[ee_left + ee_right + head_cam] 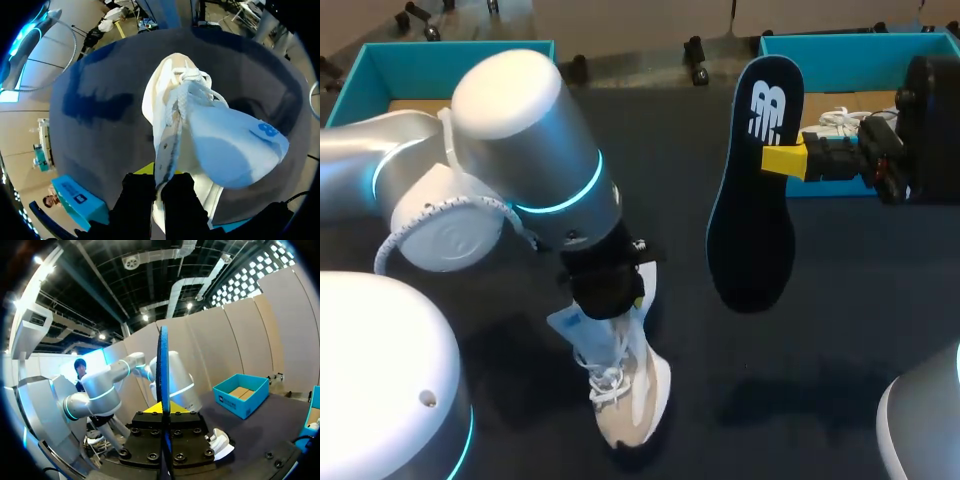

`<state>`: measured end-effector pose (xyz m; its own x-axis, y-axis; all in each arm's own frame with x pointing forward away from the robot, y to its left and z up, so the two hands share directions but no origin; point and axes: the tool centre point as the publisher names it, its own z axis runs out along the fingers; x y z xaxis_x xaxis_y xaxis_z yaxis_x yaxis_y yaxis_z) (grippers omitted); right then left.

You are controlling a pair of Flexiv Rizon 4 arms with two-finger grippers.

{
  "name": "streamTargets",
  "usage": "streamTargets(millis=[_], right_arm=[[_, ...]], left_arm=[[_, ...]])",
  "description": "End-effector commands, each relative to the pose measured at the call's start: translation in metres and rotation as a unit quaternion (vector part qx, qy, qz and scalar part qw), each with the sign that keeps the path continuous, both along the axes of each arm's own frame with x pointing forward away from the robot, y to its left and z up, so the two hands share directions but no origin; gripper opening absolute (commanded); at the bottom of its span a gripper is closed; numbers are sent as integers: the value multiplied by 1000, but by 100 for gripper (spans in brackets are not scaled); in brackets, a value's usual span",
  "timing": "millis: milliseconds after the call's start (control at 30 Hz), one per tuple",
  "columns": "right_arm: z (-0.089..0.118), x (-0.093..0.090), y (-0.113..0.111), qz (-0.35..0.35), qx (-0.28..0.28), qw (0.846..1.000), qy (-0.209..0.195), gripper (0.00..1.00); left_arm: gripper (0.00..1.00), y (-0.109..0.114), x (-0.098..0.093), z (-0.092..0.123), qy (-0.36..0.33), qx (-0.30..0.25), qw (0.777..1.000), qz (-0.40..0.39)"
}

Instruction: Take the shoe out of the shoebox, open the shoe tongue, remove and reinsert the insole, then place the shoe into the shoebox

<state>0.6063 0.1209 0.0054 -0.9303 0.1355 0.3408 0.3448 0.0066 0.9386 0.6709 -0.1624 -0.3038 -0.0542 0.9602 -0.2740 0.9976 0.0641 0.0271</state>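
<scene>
**Insole aloft, shoe pinned: the hard part is getting it back in**

The right jaws, closed on one long edge of the dark insole (752, 200), hold it in the air, well apart from the white shoe (630, 395). The shoe lies on the desk (820, 360), outside the teal shoebox (860, 55). The left jaws are clamped on the shoe's laced side wall, with the pale tongue (235, 145) flopped out beside them. Trouble looks likeliest at re-entry. Gripped by a thin edge, the insole could twist or slide in the pinch, and its toe end may snag the laces or collar. The tongue could fall across the opening. The slim hold on the upper may also slip, letting the shoe roll.
</scene>
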Motion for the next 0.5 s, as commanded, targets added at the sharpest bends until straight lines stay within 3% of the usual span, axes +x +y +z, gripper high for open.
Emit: streamTargets(millis=[33,500], right_arm=[[-2,-7,-2,-5,1,1000,0,0],[-2,-7,-2,-5,1,1000,0,0]], left_arm=[[0,-9,-2,-1,4,12,1000,-5],[0,-24,-9,-14,27,39,999,-26]])
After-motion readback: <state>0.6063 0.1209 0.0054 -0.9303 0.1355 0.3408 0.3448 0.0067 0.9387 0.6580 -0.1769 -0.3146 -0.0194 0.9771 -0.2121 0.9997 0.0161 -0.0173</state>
